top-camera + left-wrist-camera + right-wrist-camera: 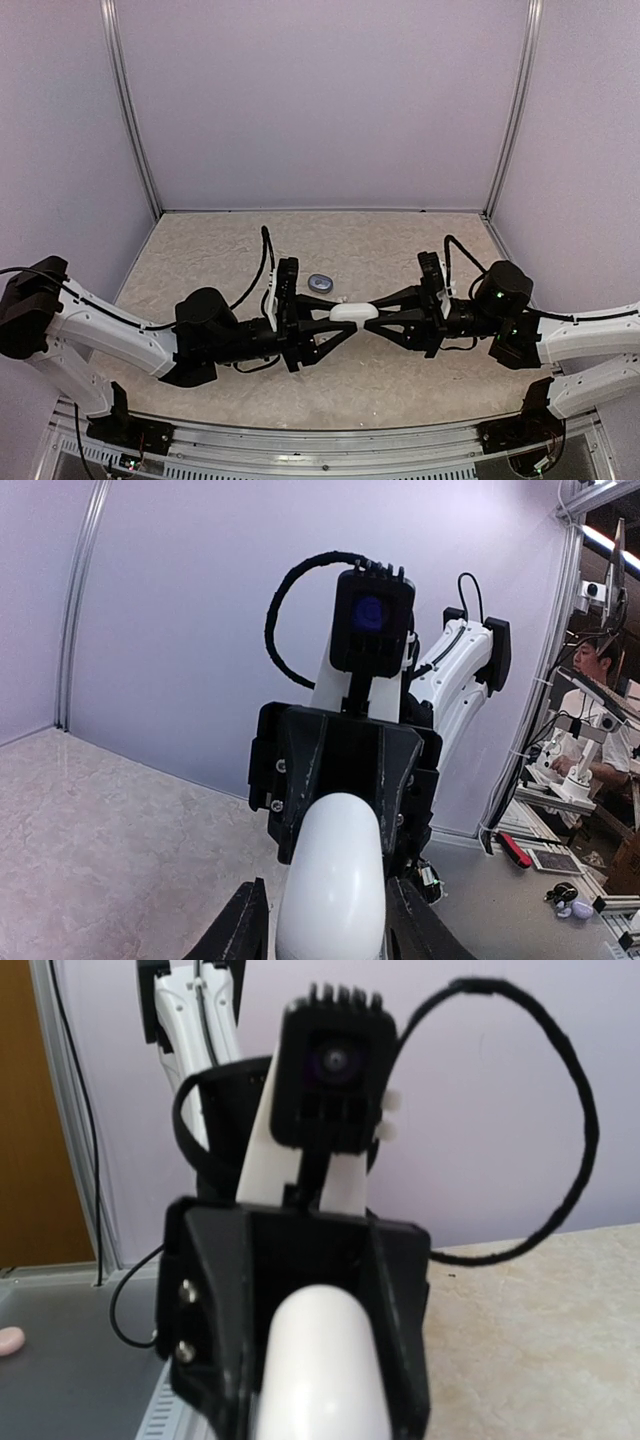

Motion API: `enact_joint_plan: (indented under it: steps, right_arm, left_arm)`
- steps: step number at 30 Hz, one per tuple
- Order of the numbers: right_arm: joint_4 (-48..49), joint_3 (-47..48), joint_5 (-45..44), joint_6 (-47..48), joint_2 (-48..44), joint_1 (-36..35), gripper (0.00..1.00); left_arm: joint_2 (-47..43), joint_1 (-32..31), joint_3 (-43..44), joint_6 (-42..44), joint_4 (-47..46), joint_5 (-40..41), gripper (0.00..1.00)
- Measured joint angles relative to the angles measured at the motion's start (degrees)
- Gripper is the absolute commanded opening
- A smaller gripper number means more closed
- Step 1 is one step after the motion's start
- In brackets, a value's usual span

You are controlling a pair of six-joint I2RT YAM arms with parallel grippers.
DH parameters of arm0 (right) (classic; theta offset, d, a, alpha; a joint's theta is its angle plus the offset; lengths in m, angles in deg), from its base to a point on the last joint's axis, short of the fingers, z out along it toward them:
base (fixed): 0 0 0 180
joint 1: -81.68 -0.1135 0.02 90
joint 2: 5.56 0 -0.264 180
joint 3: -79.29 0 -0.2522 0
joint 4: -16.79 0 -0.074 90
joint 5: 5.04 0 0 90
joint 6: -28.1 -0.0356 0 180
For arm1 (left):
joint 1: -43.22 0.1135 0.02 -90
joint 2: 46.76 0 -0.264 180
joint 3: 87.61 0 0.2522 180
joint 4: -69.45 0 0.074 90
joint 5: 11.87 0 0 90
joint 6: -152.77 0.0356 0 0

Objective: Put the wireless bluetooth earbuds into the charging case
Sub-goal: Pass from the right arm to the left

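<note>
A white pebble-shaped charging case (354, 312) hangs closed above the table, between my two grippers, which meet nose to nose. My right gripper (368, 316) is shut on its right end. My left gripper (340, 318) straddles the left end. In the left wrist view the case (330, 880) sits between the fingers (240, 932), with a thin gap on the left side, so these jaws are open. The right wrist view shows the case (320, 1370) close up; that gripper's own fingertips are out of frame. The earbuds are out of view.
A small dark grey pebble-shaped case (320, 282) lies on the speckled table behind the grippers. Lilac walls with metal posts (130, 110) close in the back and sides. A workbench with a person (600, 670) lies beyond the right edge.
</note>
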Motion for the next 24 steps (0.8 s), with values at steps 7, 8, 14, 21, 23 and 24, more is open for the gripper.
enact_joint_plan:
  steps: [7, 8, 14, 21, 23, 24]
  right_arm:
    - [1.1, 0.0, -0.7, 0.0, 0.0, -0.3, 0.0]
    - [1.3, 0.0, -0.7, 0.0, 0.0, -0.3, 0.0]
    - [2.1, 0.0, -0.9, -0.2, 0.0, -0.3, 0.0]
    - [2.4, 0.0, -1.1, -0.4, 0.0, -0.3, 0.0]
    - [2.6, 0.0, -1.0, -0.6, 0.0, -0.3, 0.09]
    - [2.7, 0.0, -0.9, -0.7, 0.0, -0.3, 0.17]
  left_arm:
    - [2.2, -0.8, 0.0, -0.9, -2.8, 1.3, 0.42]
    - [2.3, -0.8, 0.0, -1.0, -3.1, 1.6, 0.42]
    - [2.4, -0.9, 0.0, -1.3, -4.3, 2.5, 0.36]
    - [2.4, -1.0, 0.0, -1.4, -4.8, 2.5, 0.25]
    - [2.4, -1.0, 0.0, -1.4, -5.1, 2.3, 0.2]
    - [2.4, -1.0, -0.1, -1.3, -5.2, 2.1, 0.18]
